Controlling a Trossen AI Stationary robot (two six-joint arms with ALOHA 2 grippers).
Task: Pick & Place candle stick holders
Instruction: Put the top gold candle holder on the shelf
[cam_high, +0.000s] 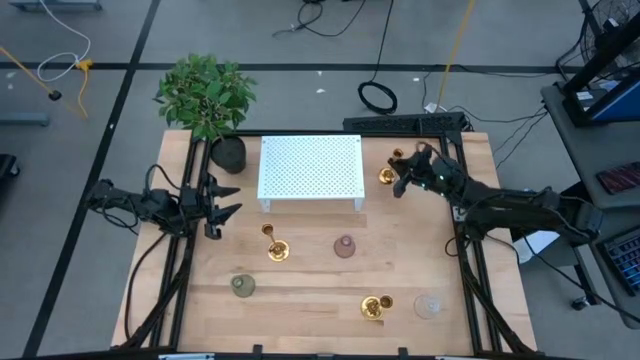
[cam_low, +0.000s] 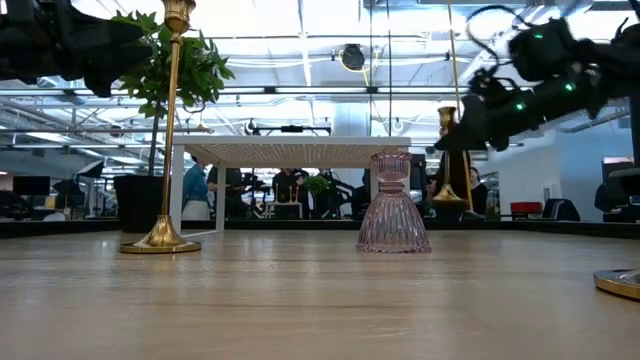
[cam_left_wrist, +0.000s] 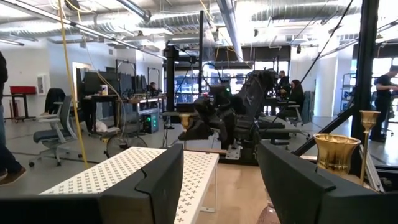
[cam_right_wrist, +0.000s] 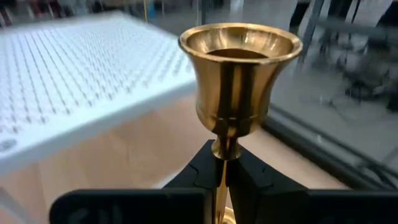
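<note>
My right gripper (cam_high: 401, 178) is at the far right, beside the white stand, shut on a slim gold candlestick (cam_high: 388, 174); the candlestick's cup (cam_right_wrist: 239, 74) fills the right wrist view. My left gripper (cam_high: 226, 201) is open and empty at the table's left, level, pointing right. A second gold candlestick (cam_high: 275, 246) and a third (cam_high: 375, 307) stand on their round bases. The pink holder (cam_high: 344, 246), the olive-green holder (cam_high: 242, 286) and the clear holder (cam_high: 428, 305) rest on the table. My right gripper pinches the candlestick's stem (cam_right_wrist: 224, 163) between its two fingers, just below the cup. The fingers come about level from the table's right side and lie across the stem. The candlestick stands upright; in the low view its base (cam_low: 447, 197) seems a little above the table.
A white perforated stand (cam_high: 310, 168) sits at the far middle, with a dark plant pot (cam_high: 228, 153) to its left. Black frame rails run along the table's left and right sides. Bare wood lies in front of the stand. People show in the room behind.
</note>
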